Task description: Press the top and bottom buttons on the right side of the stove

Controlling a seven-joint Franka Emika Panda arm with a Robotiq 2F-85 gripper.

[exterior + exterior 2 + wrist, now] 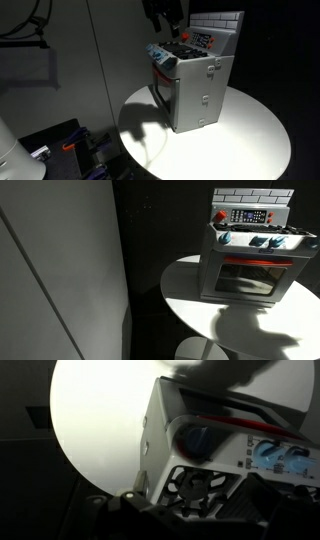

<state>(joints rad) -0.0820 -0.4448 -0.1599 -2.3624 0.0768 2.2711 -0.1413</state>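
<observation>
On the round white table (255,125) sits the stove (200,85), close to the edge of the table. It is a small grey box. In an exterior view it stands at the far right of the picture, and its front door (250,280) has a shiny window. At the back there is a grey wall of little tiles (252,196). Under that wall is the button strip (252,217), with a red round knob (221,217) at one end.

The gripper (165,22) hangs up in the dark above the top of the stove. It is not touching the stove (there is a gap between them). Its jaws are apart. The wrist view looks down on a corner of the stove (160,450) and shows this too.

I think the job is only getting started. Nothing is being pushed right now. The buttons are too small to show if any was pushed. So it looks like all 2 pushes are left to do: the top button, then the bottom one.
</observation>
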